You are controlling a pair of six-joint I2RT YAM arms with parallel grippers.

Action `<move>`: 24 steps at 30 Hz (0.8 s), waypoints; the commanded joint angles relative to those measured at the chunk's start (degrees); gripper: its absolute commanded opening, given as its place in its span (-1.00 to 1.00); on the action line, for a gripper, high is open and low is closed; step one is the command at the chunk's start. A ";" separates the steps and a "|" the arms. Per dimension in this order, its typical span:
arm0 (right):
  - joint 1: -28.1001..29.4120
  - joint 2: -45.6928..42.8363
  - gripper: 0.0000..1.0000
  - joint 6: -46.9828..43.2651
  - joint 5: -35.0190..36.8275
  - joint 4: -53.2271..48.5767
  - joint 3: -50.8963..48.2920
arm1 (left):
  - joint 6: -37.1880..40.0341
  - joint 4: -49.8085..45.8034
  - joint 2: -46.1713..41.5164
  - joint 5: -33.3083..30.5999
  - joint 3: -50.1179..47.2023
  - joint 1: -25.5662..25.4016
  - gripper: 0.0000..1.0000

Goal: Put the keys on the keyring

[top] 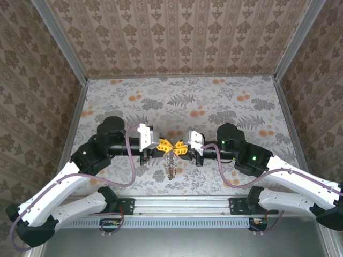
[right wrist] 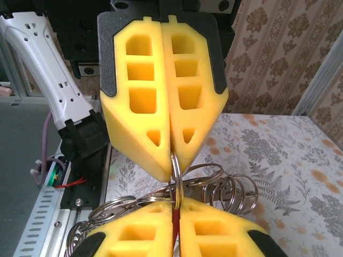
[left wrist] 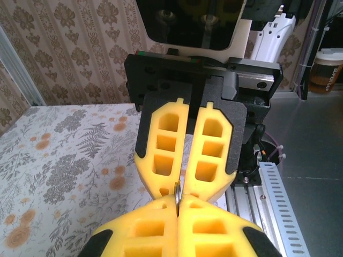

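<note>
The keyring [right wrist: 176, 178] is pinched in the shut jaws of the left gripper [right wrist: 170, 167], above the middle of the near edge of the tabletop [top: 241, 112]. The right gripper [right wrist: 176, 208], jaws closing, has something red between them. Threading seems to be in hand; the next move calls for steadily sliding the red item along the coil.

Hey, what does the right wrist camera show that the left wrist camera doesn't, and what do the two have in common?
Right wrist view: a cluster of loose wire keyrings hanging by the grip, and a red sliver, possibly a key head, wedged between the right gripper's fingers.

Left wrist view: a drink cup off the table, beyond the mounting rail.

Both: the left gripper and the right gripper meet tip to tip, the left shut and the right closing on one thin metal ring, above the floral table.
</note>
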 commanded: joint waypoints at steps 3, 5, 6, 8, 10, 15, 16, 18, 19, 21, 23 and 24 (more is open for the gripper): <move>-0.50 0.05 -0.90 0.82 -2.21 2.22 -0.29 | -2.64 6.37 -1.21 3.14 -0.89 0.43 -1.00; -0.58 0.12 -0.92 0.86 -2.75 2.48 -0.35 | -3.08 7.21 -1.33 3.67 -1.21 0.52 -1.00; -0.60 0.26 -0.92 0.95 -3.03 2.56 -0.36 | -3.37 7.66 -1.28 4.02 -1.34 0.61 -1.00; -0.60 0.59 -0.92 0.92 -3.65 2.49 -0.24 | -3.90 8.63 -1.16 4.66 -1.65 0.72 -1.00; -0.60 0.71 -0.91 0.79 -3.80 2.31 -0.12 | -4.07 8.97 -1.18 4.89 -1.88 0.80 -1.00; -0.58 0.69 -0.93 0.86 -3.50 2.41 -0.15 | -4.54 9.67 -1.36 5.41 -1.99 1.04 -1.00; -0.59 0.82 -0.93 0.88 -3.56 2.57 -0.11 | -4.71 9.83 -1.37 5.63 -2.06 1.07 -1.00; -0.60 1.39 -0.93 1.10 -3.49 2.74 0.09 | -5.10 10.54 -1.54 6.02 -2.34 1.23 -1.00; -0.58 1.60 -0.93 1.14 -3.49 2.75 0.15 | -5.27 10.68 -1.66 6.01 -2.43 1.38 -1.00; -0.60 1.72 -0.90 1.22 -3.40 2.68 0.22 | -5.31 10.64 -1.71 5.96 -2.44 1.43 -1.00; -0.64 1.32 -0.81 1.24 -2.91 2.40 0.25 | -5.23 10.47 -2.05 5.87 -2.55 1.51 -1.00; -0.68 0.97 -0.79 1.24 -2.35 2.31 0.08 | -5.20 10.27 -2.32 5.65 -2.56 1.58 -1.00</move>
